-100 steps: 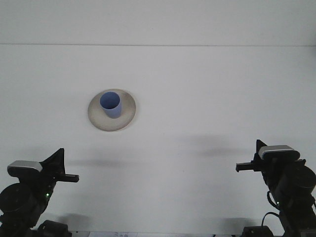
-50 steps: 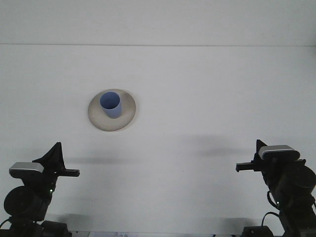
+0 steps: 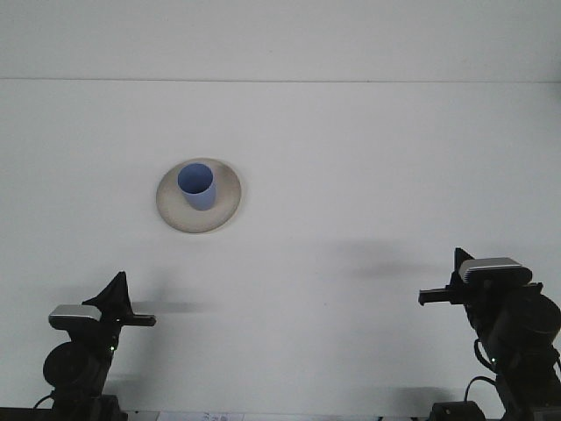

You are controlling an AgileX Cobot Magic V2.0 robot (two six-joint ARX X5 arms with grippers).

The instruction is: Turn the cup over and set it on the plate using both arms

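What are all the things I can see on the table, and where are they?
cup: one, blue, standing open side up on the plate, left of the table's middle
plate: one, cream, on the table, left of middle, under the cup
table: one, white, filling most of the view
wall: one, white, along the top behind the table
left claw: one, black with a silver top, bottom left corner, away from the plate
right claw: one, black with a silver top, bottom right corner, far from the plate
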